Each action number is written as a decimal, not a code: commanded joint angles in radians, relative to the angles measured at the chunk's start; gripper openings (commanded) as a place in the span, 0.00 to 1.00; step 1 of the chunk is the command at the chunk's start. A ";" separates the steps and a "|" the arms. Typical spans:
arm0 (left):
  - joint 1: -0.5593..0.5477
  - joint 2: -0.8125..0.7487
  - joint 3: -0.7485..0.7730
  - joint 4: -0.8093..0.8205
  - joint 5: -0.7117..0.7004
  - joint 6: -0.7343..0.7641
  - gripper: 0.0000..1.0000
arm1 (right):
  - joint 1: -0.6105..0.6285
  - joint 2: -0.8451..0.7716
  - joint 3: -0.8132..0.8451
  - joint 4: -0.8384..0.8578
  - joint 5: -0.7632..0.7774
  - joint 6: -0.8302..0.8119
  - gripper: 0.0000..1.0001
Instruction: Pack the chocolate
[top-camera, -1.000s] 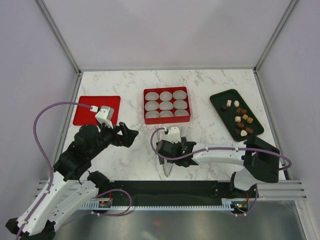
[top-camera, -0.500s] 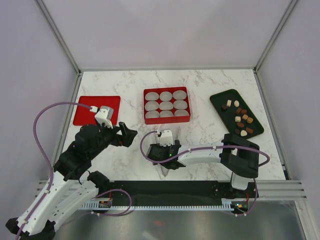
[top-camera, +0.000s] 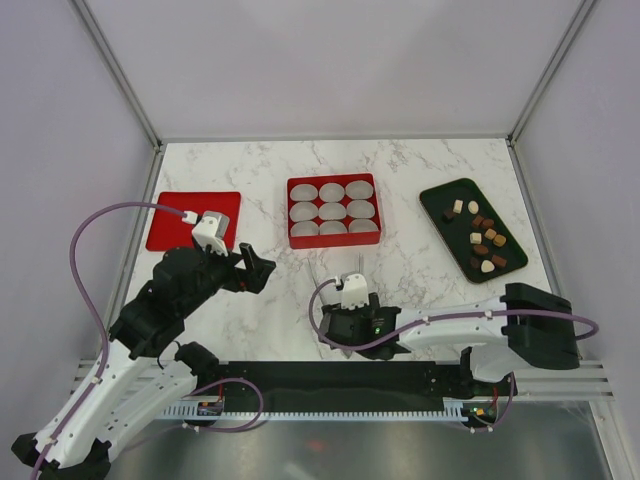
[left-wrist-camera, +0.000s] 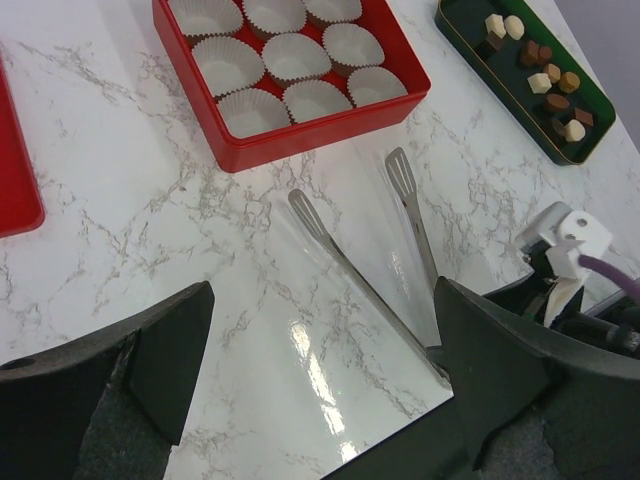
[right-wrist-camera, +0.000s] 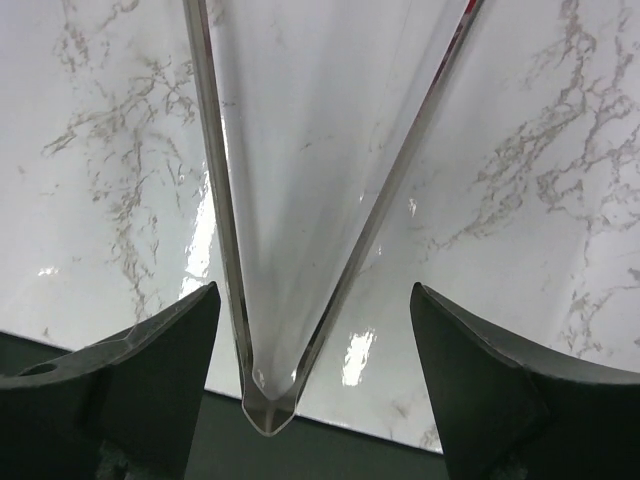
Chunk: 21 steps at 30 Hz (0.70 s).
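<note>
At the near edge of the table (top-camera: 270, 325), the right gripper (right-wrist-camera: 315, 300), jaws spread, straddles the hinge end of the tongs (left-wrist-camera: 305, 210), whose long axis points away towards the red box (left-wrist-camera: 300, 148). The chocolate (top-camera: 482, 248) lies on the green tray (top-camera: 462, 188), well apart at far right, nearer this arm.

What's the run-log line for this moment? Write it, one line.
left gripper open, empty | right gripper open, astride tongs hinge | chocolate on green tray | red box paper cups empty
</note>
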<state>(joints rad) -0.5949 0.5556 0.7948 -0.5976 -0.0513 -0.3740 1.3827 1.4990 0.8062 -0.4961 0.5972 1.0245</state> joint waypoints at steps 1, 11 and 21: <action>0.004 0.006 -0.006 0.007 -0.010 -0.026 0.99 | 0.009 -0.083 -0.009 -0.038 0.025 0.016 0.86; 0.004 0.006 -0.005 0.007 -0.013 -0.025 0.99 | -0.002 0.110 0.160 -0.079 0.088 0.040 0.98; 0.004 0.003 -0.008 0.004 -0.015 -0.025 0.99 | -0.047 0.242 0.209 -0.070 0.088 0.065 0.98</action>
<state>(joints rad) -0.5949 0.5583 0.7948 -0.5976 -0.0517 -0.3744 1.3457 1.7321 0.9848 -0.5571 0.6537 1.0672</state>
